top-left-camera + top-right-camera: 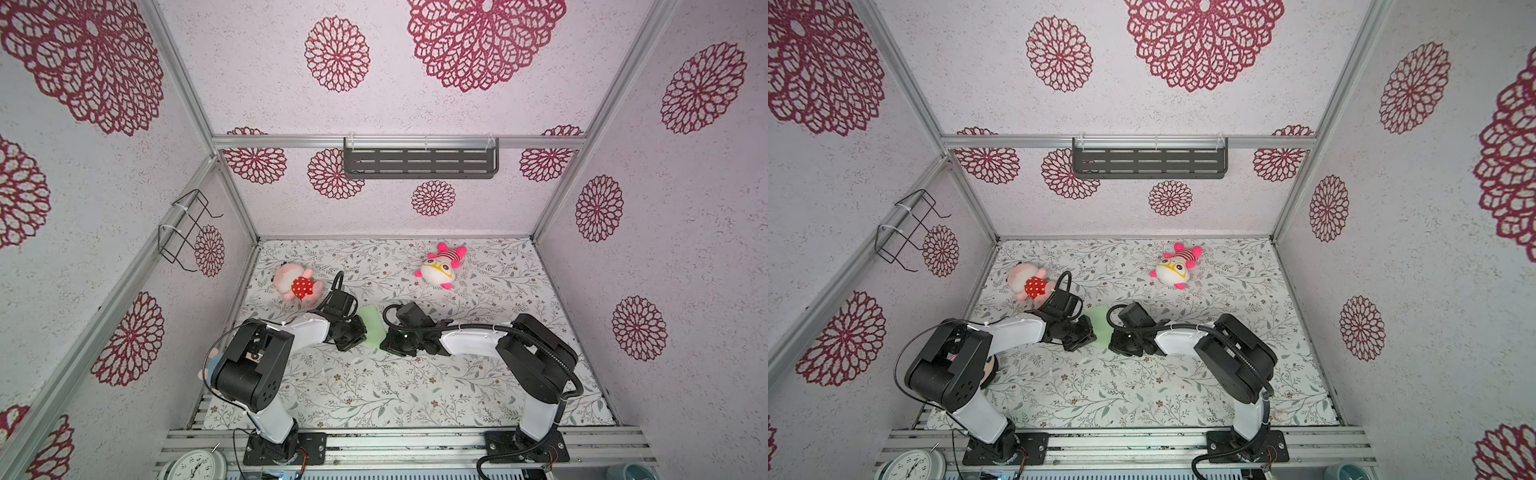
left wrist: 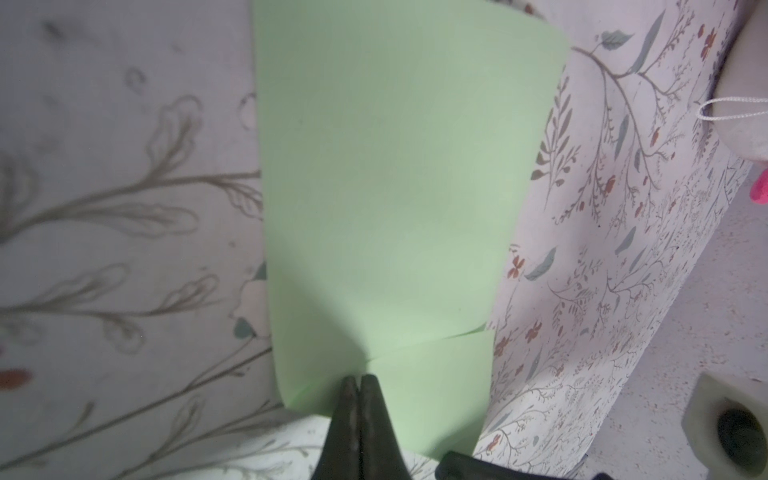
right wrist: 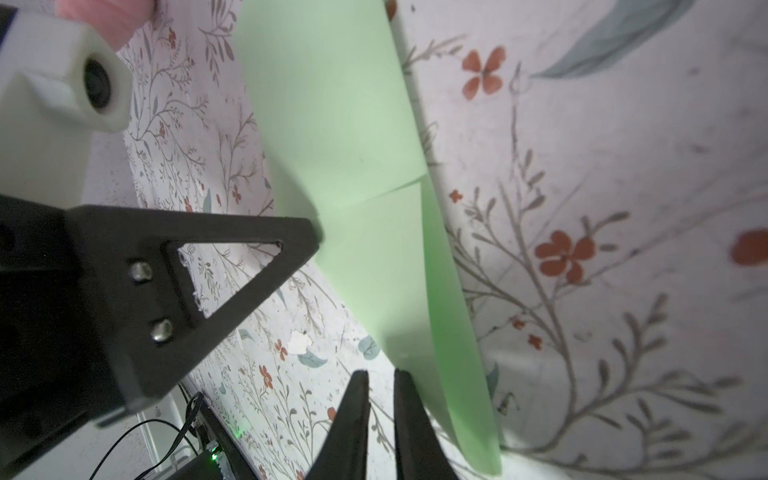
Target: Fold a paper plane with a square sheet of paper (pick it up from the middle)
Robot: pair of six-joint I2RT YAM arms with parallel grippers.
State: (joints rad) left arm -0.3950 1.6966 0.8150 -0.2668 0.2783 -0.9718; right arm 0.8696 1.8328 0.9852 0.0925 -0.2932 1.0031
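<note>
We find the sheet of paper (image 1: 371,328) near the middle of the tabletop (image 1: 374,395), well away from every edge, between the two arms. The left tool (image 2: 359,378) is shut, its tips pressed down on top of the paper (image 2: 386,187) near the folded flap. The right tool (image 3: 378,374) stands narrow, with a slit of bare tabletop showing between its fingers. The paper (image 3: 340,124) runs just beside one finger, not between them.

We judge the sheet very light, limp and easily creased. It already shows a folded flap, so it is layered. A grip at one edge lets it droop and twist. We would take it on the doubled layers near a crease, gently, since a hard tug could tear or crumple it.
</note>
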